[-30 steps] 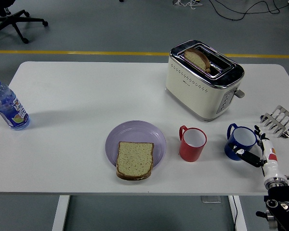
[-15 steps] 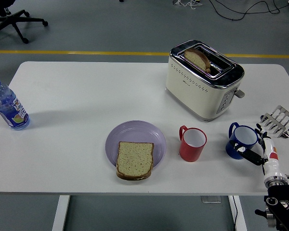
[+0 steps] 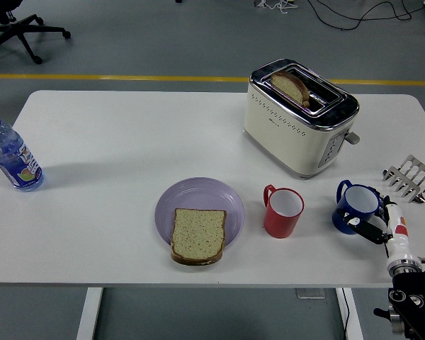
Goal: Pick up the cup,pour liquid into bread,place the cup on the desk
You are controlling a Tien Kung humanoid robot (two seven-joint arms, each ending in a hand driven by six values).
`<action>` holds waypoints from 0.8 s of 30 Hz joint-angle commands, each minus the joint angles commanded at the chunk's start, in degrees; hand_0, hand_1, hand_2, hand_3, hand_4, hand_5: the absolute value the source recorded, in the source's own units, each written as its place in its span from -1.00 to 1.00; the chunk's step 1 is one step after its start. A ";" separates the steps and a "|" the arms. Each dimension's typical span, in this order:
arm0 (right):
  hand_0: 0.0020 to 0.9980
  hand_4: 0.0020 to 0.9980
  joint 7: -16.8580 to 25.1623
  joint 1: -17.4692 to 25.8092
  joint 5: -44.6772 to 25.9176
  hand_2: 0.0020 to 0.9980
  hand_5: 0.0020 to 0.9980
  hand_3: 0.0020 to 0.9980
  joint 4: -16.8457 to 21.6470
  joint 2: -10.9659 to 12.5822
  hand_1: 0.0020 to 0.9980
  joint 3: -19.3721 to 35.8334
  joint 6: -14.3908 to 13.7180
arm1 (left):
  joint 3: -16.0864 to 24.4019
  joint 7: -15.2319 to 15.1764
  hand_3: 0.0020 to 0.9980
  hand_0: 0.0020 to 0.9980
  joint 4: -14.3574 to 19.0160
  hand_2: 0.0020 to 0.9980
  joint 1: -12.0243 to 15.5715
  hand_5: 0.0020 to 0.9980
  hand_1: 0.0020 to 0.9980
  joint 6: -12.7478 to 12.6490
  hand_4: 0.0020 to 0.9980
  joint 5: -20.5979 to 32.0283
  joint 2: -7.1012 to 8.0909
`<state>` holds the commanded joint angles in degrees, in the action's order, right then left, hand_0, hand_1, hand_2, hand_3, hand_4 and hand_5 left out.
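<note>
The right robot hand [image 3: 374, 221] grips the blue cup [image 3: 356, 207] at the counter's [image 3: 127, 142] near right. The bread [image 3: 197, 235] lies on a plate [image 3: 198, 200], left of a red cup [image 3: 283, 211].

Right arm only, entering at the lower right corner, black joint housing low at the frame edge. White forearm segment rising up and slightly left from that housing toward the right hand [image 3: 377, 221]. Hand set low over the table's right end, near its front edge, palm side facing left. Black fingers [image 3: 369, 231] reaching leftward, curled against the blue cup [image 3: 355, 207], touching its right side; whether fully closed around it, unclear. Thumb not distinguishable from the other digits. Left arm nowhere in the head view.
</note>
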<state>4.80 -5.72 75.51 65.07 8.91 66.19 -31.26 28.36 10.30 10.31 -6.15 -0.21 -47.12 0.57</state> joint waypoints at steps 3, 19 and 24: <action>0.53 0.94 0.10 -0.08 -0.29 0.50 -0.61 0.65 -0.15 -0.01 0.36 -0.09 -0.29 | -0.15 0.00 0.30 0.36 0.00 0.51 -0.03 1.00 0.49 0.02 -0.18 0.06 0.00; 0.20 0.79 1.76 -0.49 -2.87 0.37 -0.73 0.58 -1.31 0.05 0.18 -0.40 -0.64 | -0.48 -0.01 0.30 0.36 0.00 0.51 0.00 1.00 0.49 0.07 -0.18 0.37 -0.08; 0.11 0.74 2.65 -0.51 -4.17 0.31 -0.74 0.53 -1.48 0.03 0.12 -0.32 -1.02 | -0.57 -0.04 0.29 0.36 0.00 0.51 -0.02 1.00 0.49 0.06 -0.18 0.47 -0.08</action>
<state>7.45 -6.23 71.33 63.60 8.94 65.87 -32.28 27.78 10.26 10.31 -6.18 -0.15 -46.65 0.49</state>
